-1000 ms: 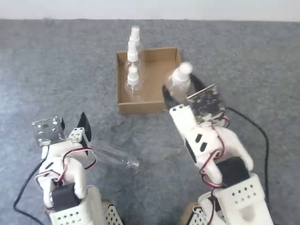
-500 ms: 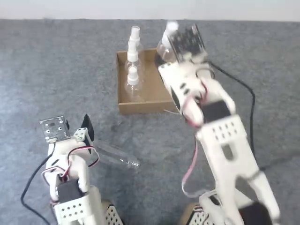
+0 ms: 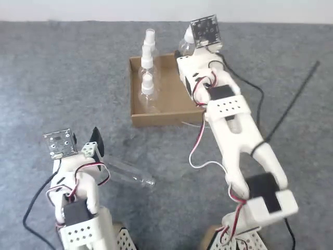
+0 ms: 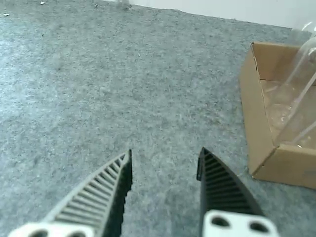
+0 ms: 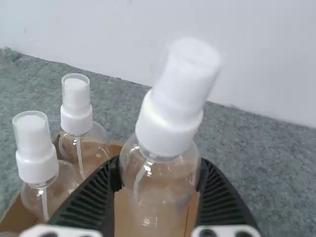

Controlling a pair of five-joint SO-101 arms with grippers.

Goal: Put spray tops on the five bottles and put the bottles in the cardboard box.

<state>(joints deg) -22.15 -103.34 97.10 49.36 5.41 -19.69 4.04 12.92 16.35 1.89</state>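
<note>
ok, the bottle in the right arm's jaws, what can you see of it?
Clear plastic bottle, round-shouldered, looks empty, with a white spray top on and its dip tube visible inside. It stands roughly upright, pinched at the shoulder between the right arm's black jaws, one on each side. It is at the far right corner of the cardboard box, apart from the capped bottles there. Whether its base rests on anything is hidden.

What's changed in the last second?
The right pincer, shut on a capped bottle, swung from beside the box's right wall to over its far right corner. The left pincer, open, shifted slightly. The uncapped bottle on the carpet and three bottles in the box stayed put.
</note>
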